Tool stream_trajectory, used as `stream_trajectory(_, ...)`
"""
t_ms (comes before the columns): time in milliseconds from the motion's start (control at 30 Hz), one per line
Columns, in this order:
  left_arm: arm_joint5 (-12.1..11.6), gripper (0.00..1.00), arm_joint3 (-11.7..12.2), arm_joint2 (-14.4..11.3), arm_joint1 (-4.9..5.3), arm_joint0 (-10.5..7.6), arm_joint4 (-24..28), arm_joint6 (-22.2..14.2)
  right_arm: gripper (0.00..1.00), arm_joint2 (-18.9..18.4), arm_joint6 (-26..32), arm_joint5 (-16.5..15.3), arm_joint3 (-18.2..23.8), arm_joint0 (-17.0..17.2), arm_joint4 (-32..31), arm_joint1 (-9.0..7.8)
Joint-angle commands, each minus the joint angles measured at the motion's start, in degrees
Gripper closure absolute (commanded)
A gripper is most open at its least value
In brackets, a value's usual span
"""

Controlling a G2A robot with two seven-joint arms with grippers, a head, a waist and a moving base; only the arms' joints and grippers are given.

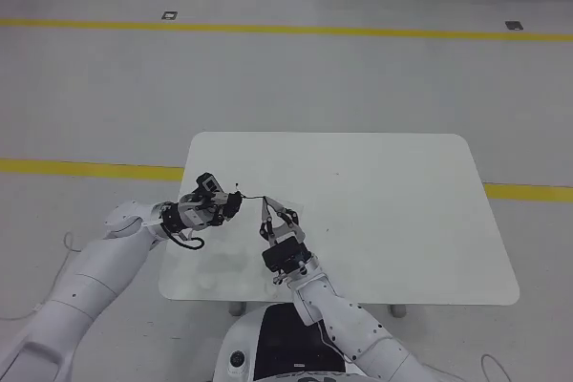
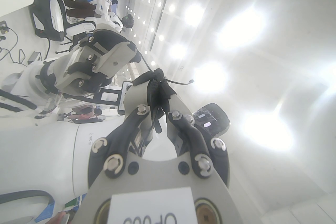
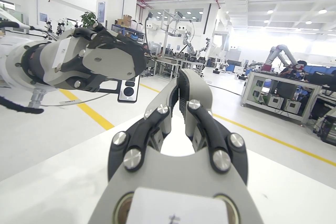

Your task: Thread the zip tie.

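White tabletop point(image 1: 392, 220), grey floor point(image 1: 76, 95) with yellow lines point(image 1: 267, 30), workbenches point(image 3: 278, 94) and a potted plant point(image 3: 88, 17) behind.

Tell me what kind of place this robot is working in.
Most likely a robotics lab or factory test hall: other robot arms stand at framed workstations, yellow floor lines mark lanes, and the high ceiling carries exposed pipes.

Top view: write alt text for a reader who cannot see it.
A thin black zip tie is stretched between the left end effector and the right end effector, both shut on it, over the left side of a white table. Grey floor with yellow lines surrounds the table.
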State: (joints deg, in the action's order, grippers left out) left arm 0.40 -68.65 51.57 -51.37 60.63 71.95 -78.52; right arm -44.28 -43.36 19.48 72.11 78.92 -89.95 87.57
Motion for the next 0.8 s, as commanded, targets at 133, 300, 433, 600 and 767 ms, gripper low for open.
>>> stream_trajectory(133,0.0,1.0,0.0,0.0,0.0,0.0,0.0,0.0,1.0,-0.4,0.0,0.0,0.0,0.1,0.0,-0.07)
stream_trajectory(300,0.0,1.0,0.0,0.0,0.0,0.0,0.0,0.0,1.0,-0.8,-0.1,0.0,0.0,0.3,0.0,-0.08)
stream_trajectory(433,0.0,1.0,0.0,0.0,0.0,0.0,0.0,0.0,1.0,-1.2,-0.3,0.0,0.1,0.7,0.0,-0.08)
stream_trajectory(600,0.0,1.0,0.0,0.0,0.0,0.0,0.0,0.0,1.0,-1.5,-0.4,0.0,0.0,0.9,0.0,-0.08)
stream_trajectory(767,0.0,1.0,0.0,0.0,0.0,0.0,0.0,0.0,1.0,-1.8,-0.5,0.0,0.0,1.1,0.0,-0.08)
